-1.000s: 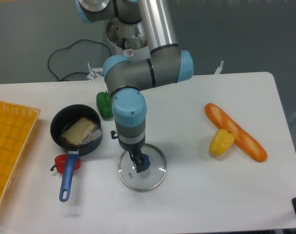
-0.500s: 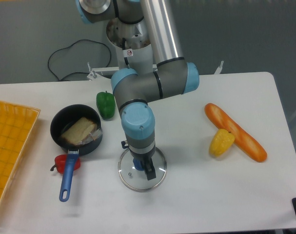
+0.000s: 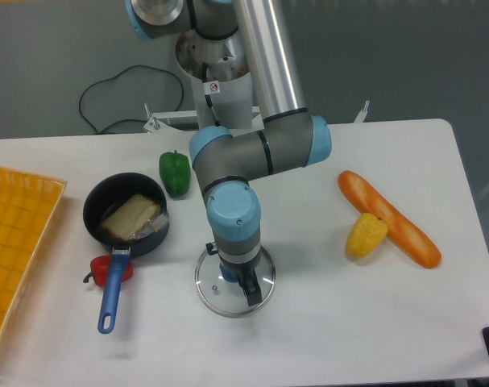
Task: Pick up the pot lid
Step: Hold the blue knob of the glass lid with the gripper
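We have our pincer (image 3: 230, 272) spread wide over the clear pot lid (image 3: 221, 300), which lies on the white tabletop (image 3: 349, 322)

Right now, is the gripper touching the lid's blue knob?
Cannot tell. The fixed camera, the only view, shows the open gripper over the blue knob, one jaw overlapping it in the picture, but neither contact nor gap shows plainly.

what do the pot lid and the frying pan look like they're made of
Pot lid: probably clear glass, since the tabletop shows through, with a shiny metal-looking rim; its blue knob could be plastic. Frying pan: likely metal with a dark, perhaps non-stick coating. Its blue handle looks like smooth, glossy plastic, though painted metal is possible.
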### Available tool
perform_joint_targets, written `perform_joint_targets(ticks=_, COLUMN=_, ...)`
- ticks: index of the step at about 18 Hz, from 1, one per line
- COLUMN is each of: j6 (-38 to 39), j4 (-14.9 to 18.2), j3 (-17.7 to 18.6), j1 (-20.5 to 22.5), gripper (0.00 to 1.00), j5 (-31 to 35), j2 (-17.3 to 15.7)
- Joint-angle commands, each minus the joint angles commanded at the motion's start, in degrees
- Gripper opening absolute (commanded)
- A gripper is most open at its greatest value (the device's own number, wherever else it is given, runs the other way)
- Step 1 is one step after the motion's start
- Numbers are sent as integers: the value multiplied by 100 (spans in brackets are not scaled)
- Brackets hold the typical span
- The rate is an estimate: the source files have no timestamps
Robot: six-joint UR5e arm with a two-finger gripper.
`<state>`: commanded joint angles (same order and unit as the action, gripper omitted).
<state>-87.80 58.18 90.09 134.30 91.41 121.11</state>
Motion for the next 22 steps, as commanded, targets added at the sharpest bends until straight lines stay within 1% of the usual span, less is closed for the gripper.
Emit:
perform_joint_targets(ticks=7, j6=17, j4=9, j3=79, j1=-26, gripper=100, j5=0, j2=9)
perform_joint_targets(ticks=22, j6=44, j4=26, j3=44, j1=-44, gripper=100, j5=-44, j2=-26)
